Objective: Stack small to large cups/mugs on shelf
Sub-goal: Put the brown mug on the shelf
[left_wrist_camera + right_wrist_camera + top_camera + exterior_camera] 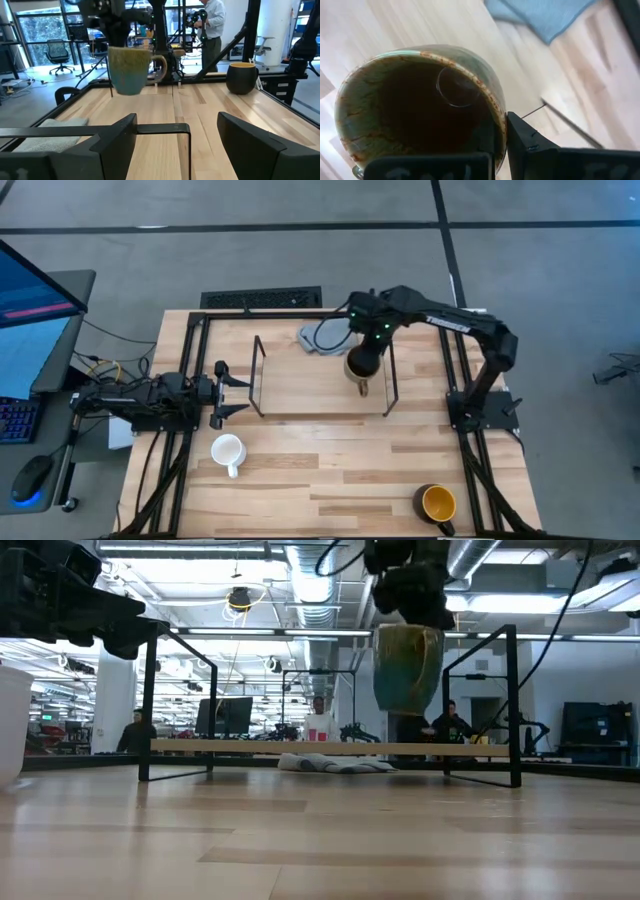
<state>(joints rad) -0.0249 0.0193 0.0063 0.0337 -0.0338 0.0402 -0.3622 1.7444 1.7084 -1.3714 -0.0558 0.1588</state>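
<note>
My right gripper [366,348] is shut on the teal-green and brown mug [360,366], holding it above the right part of the shelf [322,416]. In the low view the mug [407,668] hangs above the shelf's wooden base [300,748]. My left gripper [236,390] is open and empty just outside the shelf's left wire frame [258,375]. The small white mug [228,450] stands on the table near the left, in front of the shelf. The dark mug with the yellow inside [437,503] stands at the near right corner. My right gripper pinches the mug's wall at the rim [496,116], one finger inside the mug and one finger [532,146] outside. The fingers come from above, pointing down. The mug hangs upright, lifted clear of the shelf's base, its handle [162,67] toward the table's near side.
A grey cloth [320,338] lies behind the shelf at the table's far side. The large black metal frame [180,430] edges the table. A keyboard [262,299] lies beyond the far edge. People stand in the room beyond the table [318,722].
</note>
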